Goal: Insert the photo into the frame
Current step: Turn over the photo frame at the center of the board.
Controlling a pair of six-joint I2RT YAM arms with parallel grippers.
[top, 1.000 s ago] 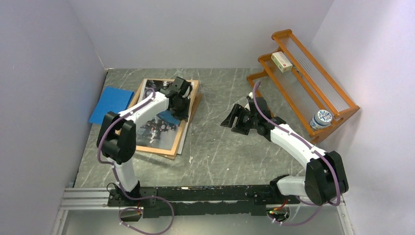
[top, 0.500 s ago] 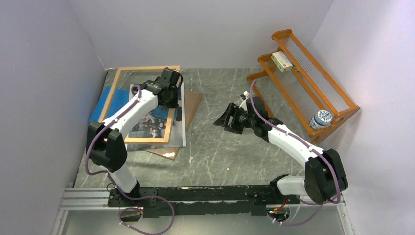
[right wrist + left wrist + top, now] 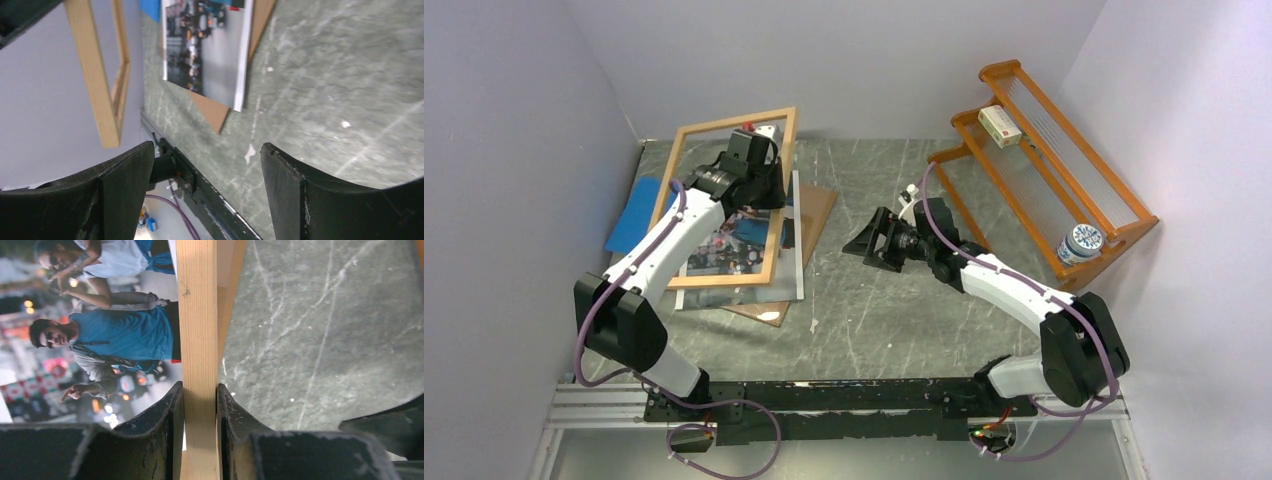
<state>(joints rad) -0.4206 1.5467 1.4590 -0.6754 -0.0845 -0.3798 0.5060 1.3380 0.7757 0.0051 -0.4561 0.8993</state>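
One frame [image 3: 734, 120] held tilted: left gripper [image 3: 200, 395] jaws pinch its rail above the photo [image 3: 205, 50]; right gripper [image 3: 206, 150] jaws spread, empty. Next: pass the frame to the right gripper.

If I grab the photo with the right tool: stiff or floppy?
Probably floppy: the photo looks sheet-thin, lying flat on the backing panel. Likely light; lying loose and askew, a push may slide it. An edge pinch could crease it.
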